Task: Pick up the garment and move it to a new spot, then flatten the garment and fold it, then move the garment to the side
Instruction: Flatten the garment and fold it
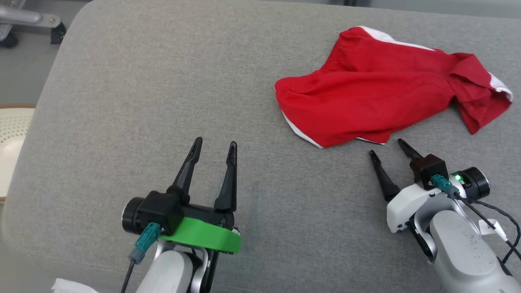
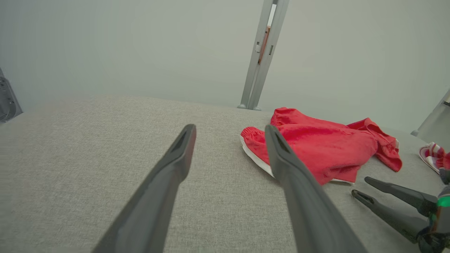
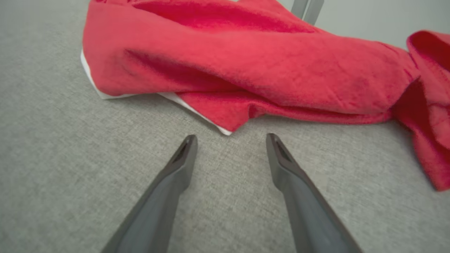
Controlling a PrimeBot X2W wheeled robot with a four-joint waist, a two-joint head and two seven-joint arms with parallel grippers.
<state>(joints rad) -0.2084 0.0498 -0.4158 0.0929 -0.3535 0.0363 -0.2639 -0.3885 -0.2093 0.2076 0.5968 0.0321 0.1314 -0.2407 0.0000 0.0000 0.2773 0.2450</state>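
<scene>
Lying rumpled toward 2 o'clock in the head view, the red shorts [image 1: 378,89] rest on the grey fabric-covered worktop [image 1: 163,81], with white trim showing along the far edge, the right end and the near hem. One end is bunched and folded over on itself at the 3 o'clock side. The right claw [image 1: 386,147] sits at about 4 o'clock, low over the worktop, its two dark fingers spread wide apart and holding nothing. Their tips point toward 11 o'clock and stop just short of the shorts' near white-trimmed hem, and the right wrist view shows bare grey fabric between tips and cloth. The left claw [image 1: 215,142] is at about 7 o'clock, well apart from the shorts, its fingers likewise spread wide and empty, pointing toward 12 o'clock over bare worktop. A green band [image 1: 203,238] wraps its wrist. In the left wrist view a small red-and-white striped item [image 2: 432,154] lies at 3 o'clock beyond the shorts, and a pale metal post [image 2: 262,52] stands behind the worktop's far edge at 12 o'clock.
</scene>
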